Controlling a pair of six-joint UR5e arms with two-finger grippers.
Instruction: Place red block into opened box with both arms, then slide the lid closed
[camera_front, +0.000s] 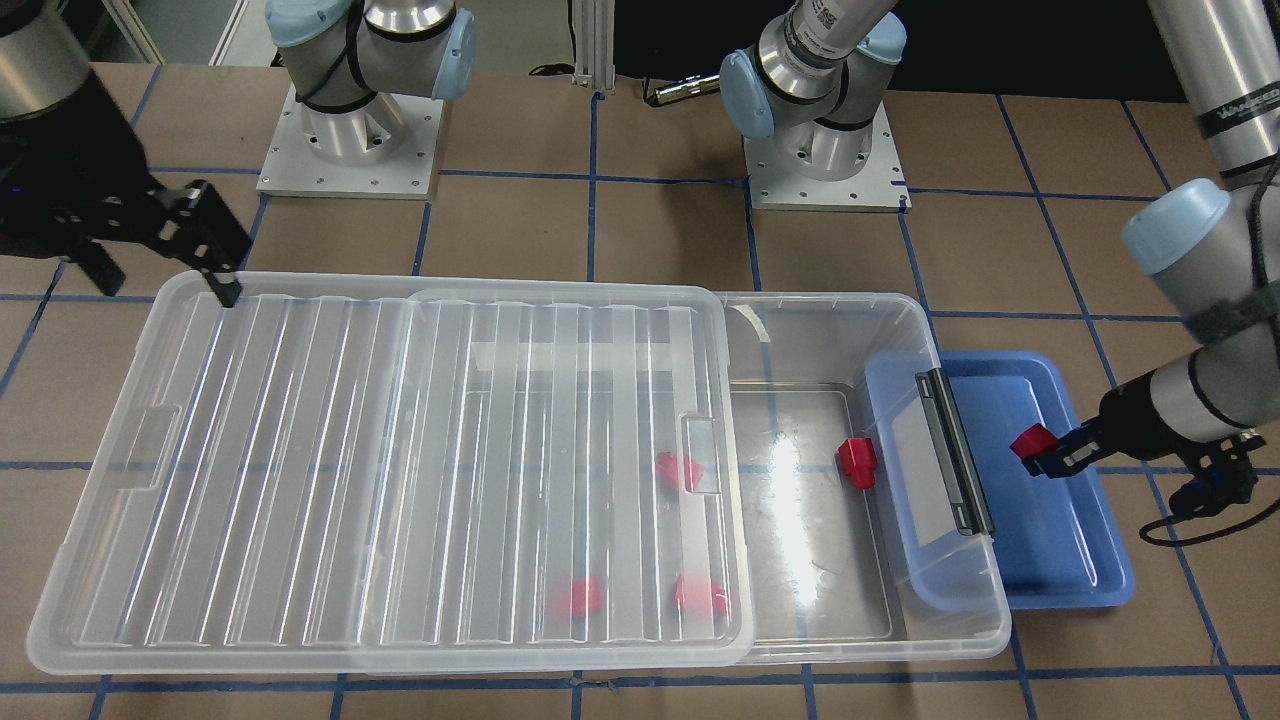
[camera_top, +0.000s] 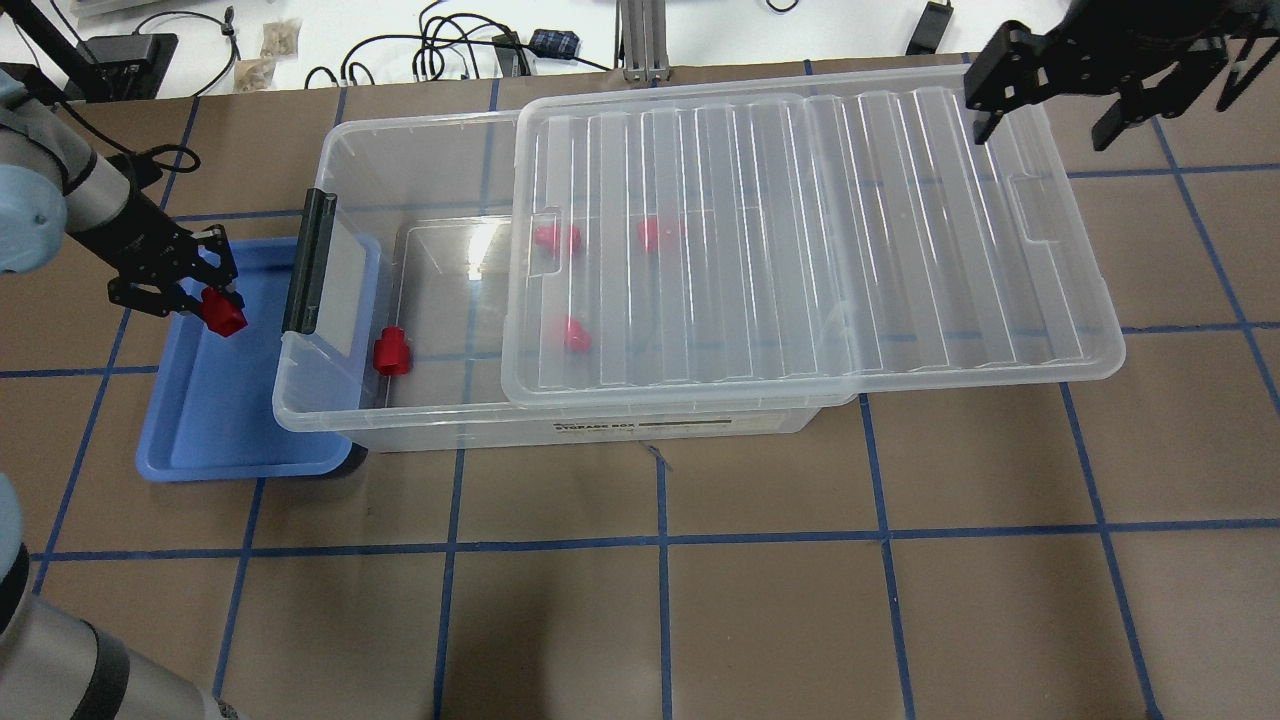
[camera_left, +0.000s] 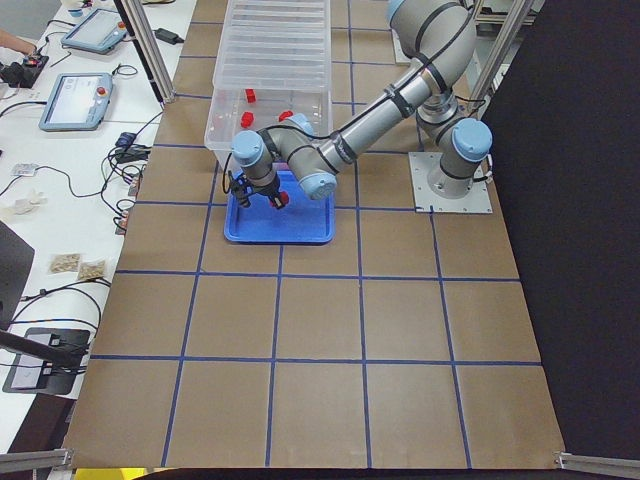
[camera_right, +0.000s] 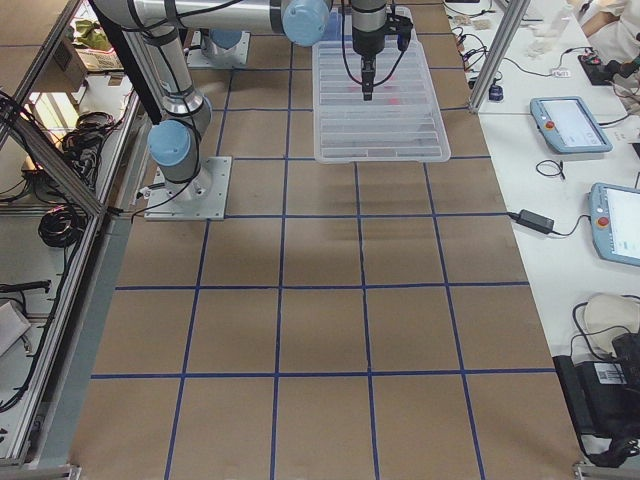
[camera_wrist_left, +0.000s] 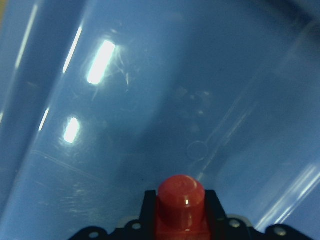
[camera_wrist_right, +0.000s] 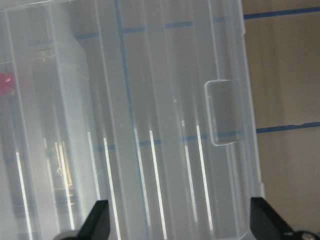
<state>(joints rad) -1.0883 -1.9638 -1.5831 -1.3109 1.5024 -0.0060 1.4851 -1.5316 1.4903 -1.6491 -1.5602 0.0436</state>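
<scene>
My left gripper (camera_front: 1040, 452) (camera_top: 205, 300) is shut on a red block (camera_front: 1031, 440) (camera_top: 226, 313) (camera_wrist_left: 181, 197), held over the blue tray beside the box's black-barred end. The clear box (camera_front: 880, 650) (camera_top: 340, 150) is partly open. Its ridged lid (camera_front: 400, 470) (camera_top: 800, 240) lies shifted toward my right side and overhangs that end. One more red block (camera_front: 857, 463) (camera_top: 391, 352) lies in the uncovered part of the box, and three show through the lid (camera_top: 576, 333). My right gripper (camera_front: 160, 275) (camera_top: 1045, 130) (camera_wrist_right: 182, 225) hangs open above the lid's far outer corner, holding nothing.
The blue tray (camera_front: 1060, 570) (camera_top: 200, 440) sits partly under the box's rim with the black bar (camera_front: 955, 450) (camera_top: 310, 260). Two arm bases (camera_front: 350, 130) (camera_front: 825, 150) stand behind the box. Cables (camera_top: 450, 50) lie beyond the table's far edge.
</scene>
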